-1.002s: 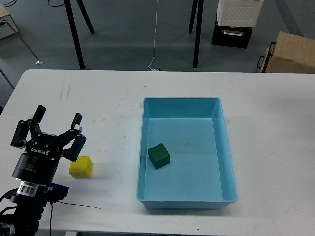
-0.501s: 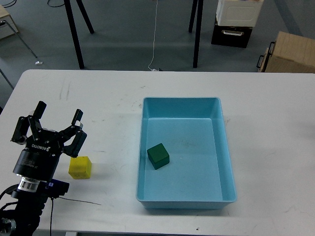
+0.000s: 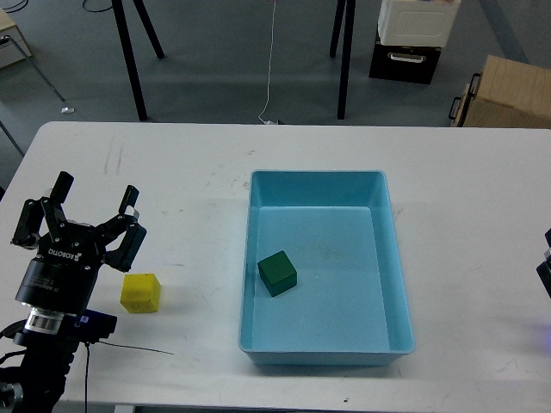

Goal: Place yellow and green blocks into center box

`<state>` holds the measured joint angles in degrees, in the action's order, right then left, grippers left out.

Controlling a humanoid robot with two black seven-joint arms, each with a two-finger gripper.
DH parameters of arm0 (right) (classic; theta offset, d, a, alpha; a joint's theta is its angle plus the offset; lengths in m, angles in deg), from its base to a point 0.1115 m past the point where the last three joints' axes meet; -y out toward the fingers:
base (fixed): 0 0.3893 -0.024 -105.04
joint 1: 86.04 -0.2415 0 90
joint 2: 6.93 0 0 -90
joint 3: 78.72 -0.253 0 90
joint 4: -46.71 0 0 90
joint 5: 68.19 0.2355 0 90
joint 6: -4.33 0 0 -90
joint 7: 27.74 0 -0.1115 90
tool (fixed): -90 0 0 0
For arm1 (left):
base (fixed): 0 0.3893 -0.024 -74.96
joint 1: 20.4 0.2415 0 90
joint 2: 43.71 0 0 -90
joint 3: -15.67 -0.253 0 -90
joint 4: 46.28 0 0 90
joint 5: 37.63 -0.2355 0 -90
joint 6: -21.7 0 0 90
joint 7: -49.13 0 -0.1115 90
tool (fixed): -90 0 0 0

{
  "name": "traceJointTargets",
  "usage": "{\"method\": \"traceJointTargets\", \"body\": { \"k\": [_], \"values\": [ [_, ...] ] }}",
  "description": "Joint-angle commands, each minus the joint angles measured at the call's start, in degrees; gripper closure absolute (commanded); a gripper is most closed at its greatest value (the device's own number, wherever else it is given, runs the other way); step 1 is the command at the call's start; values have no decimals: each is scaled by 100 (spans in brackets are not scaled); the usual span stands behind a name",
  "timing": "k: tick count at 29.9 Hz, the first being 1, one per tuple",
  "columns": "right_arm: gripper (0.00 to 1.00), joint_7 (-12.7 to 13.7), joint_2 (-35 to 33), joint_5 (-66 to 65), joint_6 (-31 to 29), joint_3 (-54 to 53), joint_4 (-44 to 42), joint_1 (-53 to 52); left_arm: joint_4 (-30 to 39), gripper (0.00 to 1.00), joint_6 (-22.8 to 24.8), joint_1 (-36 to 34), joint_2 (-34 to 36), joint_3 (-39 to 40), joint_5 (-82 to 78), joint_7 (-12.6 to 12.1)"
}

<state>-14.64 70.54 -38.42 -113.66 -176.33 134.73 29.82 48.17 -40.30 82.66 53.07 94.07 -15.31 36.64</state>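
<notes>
A yellow block (image 3: 140, 292) lies on the white table (image 3: 172, 172) at the front left, outside the box. A green block (image 3: 277, 273) sits inside the light blue box (image 3: 396, 284) near its left wall. My left gripper (image 3: 92, 200) is open and empty, up and to the left of the yellow block, not touching it. Only a small dark piece of my right arm (image 3: 545, 267) shows at the right edge, part of its gripper.
A thin black cable (image 3: 129, 348) runs from my left arm along the table's front edge. Beyond the table stand black stand legs (image 3: 129, 60), a wooden cabinet (image 3: 508, 93) and a white and black crate (image 3: 415, 34) on the floor.
My left gripper has drawn back to the left, away from the yellow block. A piece of my right arm has come into view at the right edge. The blocks have not moved.
</notes>
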Motion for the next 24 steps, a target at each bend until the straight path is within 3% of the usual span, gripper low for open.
{"method": "traceJointTargets", "body": {
  "k": [1,3,5,9,12,18,21,24],
  "values": [
    [0,-10,14,-50,-1,-3,31,86,21,0,0,47,-97,148,27,114],
    [0,-10,-100,-59,-1,6,49,95,-75,0,0,91,-177,525,36,500],
    [0,-10,-232,-68,-1,58,84,156,-259,0,0,74,-194,676,27,730],
    [0,-10,-434,-120,-1,129,93,323,-647,0,0,-14,278,860,9,713],
    [0,-27,-628,-112,-1,77,84,376,-490,0,0,-154,876,1044,27,818],
    [0,-36,-549,-112,-1,94,75,314,-129,0,0,-541,3229,1441,-25,889],
    [0,-27,-383,-120,-1,85,75,297,-129,0,0,-734,4468,1143,-472,889],
    [0,-36,-303,-120,-1,68,75,297,-120,0,0,-1436,5367,520,-1315,889]
  ]
}}
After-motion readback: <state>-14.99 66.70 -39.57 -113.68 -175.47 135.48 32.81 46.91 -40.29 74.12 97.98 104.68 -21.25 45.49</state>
